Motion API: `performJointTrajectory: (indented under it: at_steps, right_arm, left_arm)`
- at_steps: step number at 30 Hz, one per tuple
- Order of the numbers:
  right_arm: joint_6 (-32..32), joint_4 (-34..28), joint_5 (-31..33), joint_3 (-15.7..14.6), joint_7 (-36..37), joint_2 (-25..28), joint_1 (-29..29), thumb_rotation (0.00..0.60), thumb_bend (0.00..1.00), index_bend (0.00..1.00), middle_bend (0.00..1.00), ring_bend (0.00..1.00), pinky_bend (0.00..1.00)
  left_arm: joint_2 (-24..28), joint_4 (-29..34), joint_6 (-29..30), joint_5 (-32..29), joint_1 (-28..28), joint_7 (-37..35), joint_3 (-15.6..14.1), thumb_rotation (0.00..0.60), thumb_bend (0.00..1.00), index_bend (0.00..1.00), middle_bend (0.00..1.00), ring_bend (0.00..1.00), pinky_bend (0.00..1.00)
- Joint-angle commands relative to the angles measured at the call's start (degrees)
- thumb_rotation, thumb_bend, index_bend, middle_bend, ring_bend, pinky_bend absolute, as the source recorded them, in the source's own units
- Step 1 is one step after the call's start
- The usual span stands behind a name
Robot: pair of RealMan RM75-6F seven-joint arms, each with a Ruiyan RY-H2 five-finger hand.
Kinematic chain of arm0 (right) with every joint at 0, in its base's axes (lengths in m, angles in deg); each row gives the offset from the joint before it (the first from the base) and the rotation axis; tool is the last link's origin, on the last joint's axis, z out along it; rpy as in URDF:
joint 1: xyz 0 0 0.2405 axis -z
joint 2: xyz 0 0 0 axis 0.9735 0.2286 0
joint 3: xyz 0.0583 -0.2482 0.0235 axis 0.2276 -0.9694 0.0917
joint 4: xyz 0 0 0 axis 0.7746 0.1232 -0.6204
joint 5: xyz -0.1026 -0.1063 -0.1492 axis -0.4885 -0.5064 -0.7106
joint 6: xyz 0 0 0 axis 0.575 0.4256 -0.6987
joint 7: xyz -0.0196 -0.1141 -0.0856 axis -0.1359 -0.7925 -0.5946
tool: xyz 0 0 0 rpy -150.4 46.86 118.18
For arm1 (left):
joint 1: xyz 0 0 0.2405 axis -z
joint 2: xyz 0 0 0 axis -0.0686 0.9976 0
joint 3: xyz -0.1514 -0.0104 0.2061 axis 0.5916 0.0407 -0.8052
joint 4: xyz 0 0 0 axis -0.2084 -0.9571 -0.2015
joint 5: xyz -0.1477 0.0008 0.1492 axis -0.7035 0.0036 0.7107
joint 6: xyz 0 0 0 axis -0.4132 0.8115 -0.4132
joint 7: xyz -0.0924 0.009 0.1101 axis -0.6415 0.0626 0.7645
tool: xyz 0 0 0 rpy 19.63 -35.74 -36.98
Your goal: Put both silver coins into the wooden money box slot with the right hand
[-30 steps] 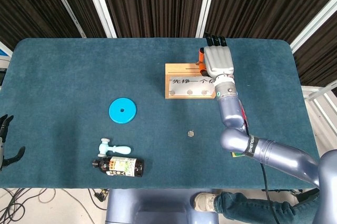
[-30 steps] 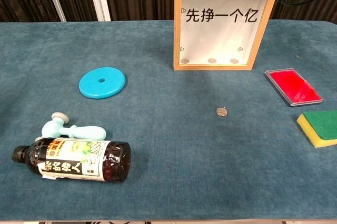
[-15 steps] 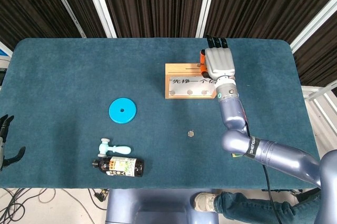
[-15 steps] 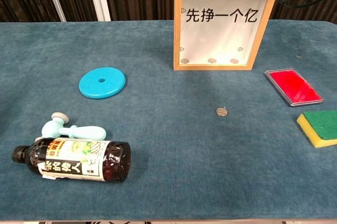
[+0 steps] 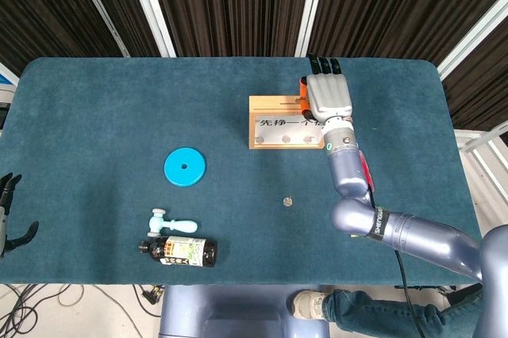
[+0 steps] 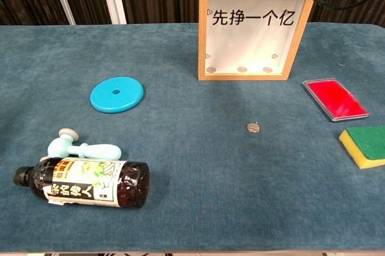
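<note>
Our right robot hand (image 5: 329,97) has barely shifted above the money box (image 5: 287,122), grip hidden from us, while one silver coin (image 5: 289,201) waits on the worktop (image 5: 95,116).

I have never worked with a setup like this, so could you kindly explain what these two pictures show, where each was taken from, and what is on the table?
This is a robot with two metal arms ending in human-like hands. One picture looks down from its head, the other looks forward from its chest. On the blue table stands a wooden money box. The right hand is over the box's top; whether it holds anything cannot be seen. The left hand hovers above the table's edge, holding nothing. One silver coin lies loose on the cloth. Also there: a blue disc, a brown bottle, a pale blue tool, a red case and a sponge.
</note>
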Motion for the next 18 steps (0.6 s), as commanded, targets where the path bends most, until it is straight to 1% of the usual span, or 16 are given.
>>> performJointTrajectory:
  at_steps: [1, 18]
  right_arm:
    - [-0.04, 0.26, 0.13, 0.00, 0.11, -0.12, -0.11, 0.600, 0.52, 0.80, 0.03, 0.00, 0.00]
    - [0.16, 0.21, 0.56, -0.61, -0.05, -0.17, -0.32, 0.600, 0.52, 0.78, 0.03, 0.00, 0.00]
  left_arm:
    - [0.01, 0.01, -0.04, -0.07, 0.02, 0.06, 0.00, 0.600, 0.30, 0.05, 0.00, 0.00, 0.00]
    - [0.13, 0.31, -0.24, -0.53, 0.13, 0.77, -0.07, 0.600, 0.30, 0.05, 0.00, 0.00, 0.00]
